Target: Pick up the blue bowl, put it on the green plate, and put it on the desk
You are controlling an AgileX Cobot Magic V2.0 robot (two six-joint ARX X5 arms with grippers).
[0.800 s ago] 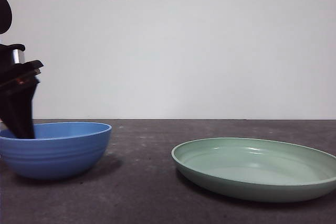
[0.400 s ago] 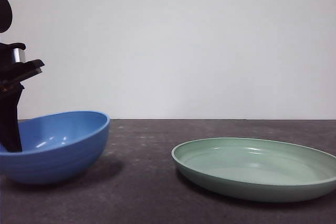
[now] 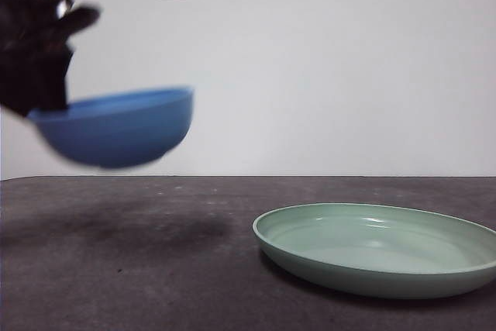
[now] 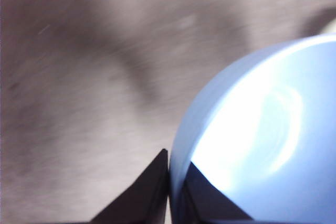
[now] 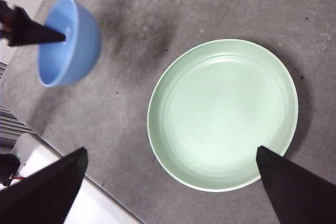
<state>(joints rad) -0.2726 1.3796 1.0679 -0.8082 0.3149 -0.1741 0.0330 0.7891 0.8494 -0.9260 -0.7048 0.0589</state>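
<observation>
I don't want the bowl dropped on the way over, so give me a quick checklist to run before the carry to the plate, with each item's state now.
1. Left gripper shut on the rim of the blue bowl: ok, one jaw inside, one outside.
2. Bowl off the desk: ok, it hangs in the air over its shadow.
3. Bowl level: not ok, slightly tilted, and blurred.
4. Green plate holds nothing: ok.
5. Right gripper away from the path: ok, open, high above the plate.
6. Grip firmness: cannot tell.
</observation>
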